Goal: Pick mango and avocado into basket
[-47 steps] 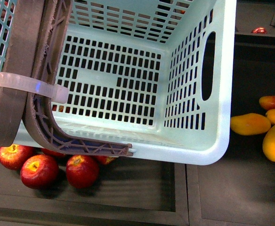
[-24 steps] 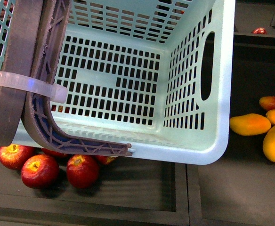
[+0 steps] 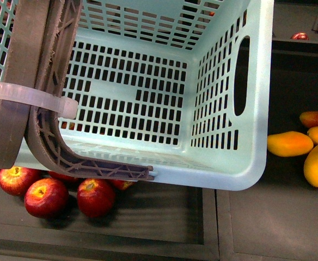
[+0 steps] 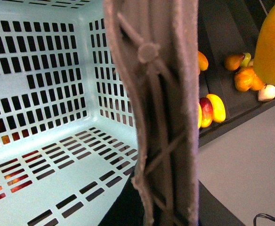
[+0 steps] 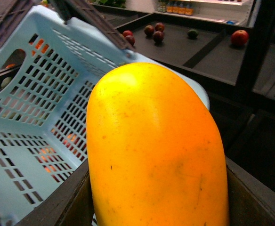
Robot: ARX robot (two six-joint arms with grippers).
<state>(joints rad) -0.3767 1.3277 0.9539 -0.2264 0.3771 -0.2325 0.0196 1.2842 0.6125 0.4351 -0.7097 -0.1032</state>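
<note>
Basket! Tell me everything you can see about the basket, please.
The basket is light teal plastic, with slotted walls and floor and an oval hand hole in one side. Its brown-grey ribbed handle is tied with a white zip tie. Nothing lies inside. Red apples show beneath its near edge and through the slots. A yellow mango, held in the right fingers, is near it, not inside.

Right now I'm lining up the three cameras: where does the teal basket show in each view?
Front view: the basket fills the upper left and centre, seen from above.
Left wrist view: its inside shows behind the handle.
Right wrist view: it lies behind the close-up mango.
Shared landmark: the brown-grey handle, in all three.
</note>
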